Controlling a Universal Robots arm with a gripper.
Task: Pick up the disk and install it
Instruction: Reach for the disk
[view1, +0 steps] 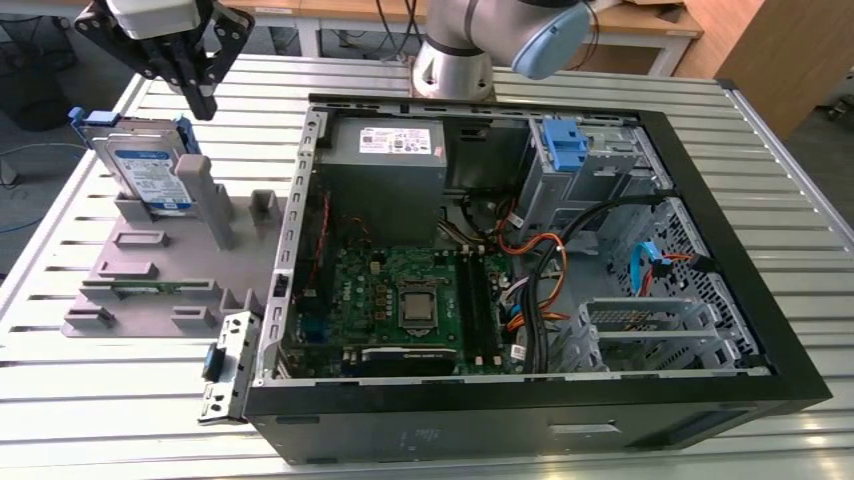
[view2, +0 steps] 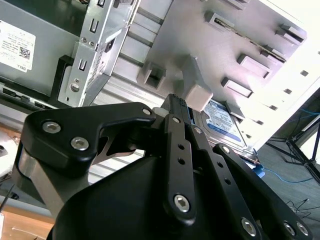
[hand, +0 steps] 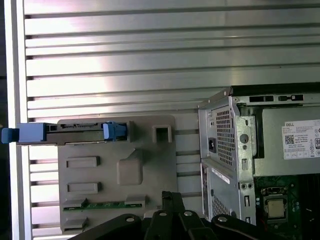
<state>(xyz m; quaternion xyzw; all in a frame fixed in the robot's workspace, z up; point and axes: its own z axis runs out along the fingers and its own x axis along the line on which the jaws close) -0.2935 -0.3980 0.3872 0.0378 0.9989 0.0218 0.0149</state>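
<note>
Slatted metal surface (view1: 120, 400), wooden furniture (view1: 781, 50) beyond. The disk (view1: 144, 168) stands on edge in the grey stand (view1: 147, 290) (by the surface's edge, the exterior view's left); the pincer (view1: 202, 106), closed on nothing, hangs near its top, partly cropped.

Count of items, one counter (view1: 120, 400).
Tallied one disk (view1: 144, 170), with two blue rail ends showing on it in the first wrist view; one grey stand (view1: 147, 285); one open computer case (view1: 747, 250). Inside the case were one power-supply box (view1: 387, 165), one motherboard (view1: 400, 300) and one blue plastic bracket (view1: 567, 145) at the drive cage. One arm (view1: 461, 50) was present, carrying one hand (view1: 200, 105).
</note>
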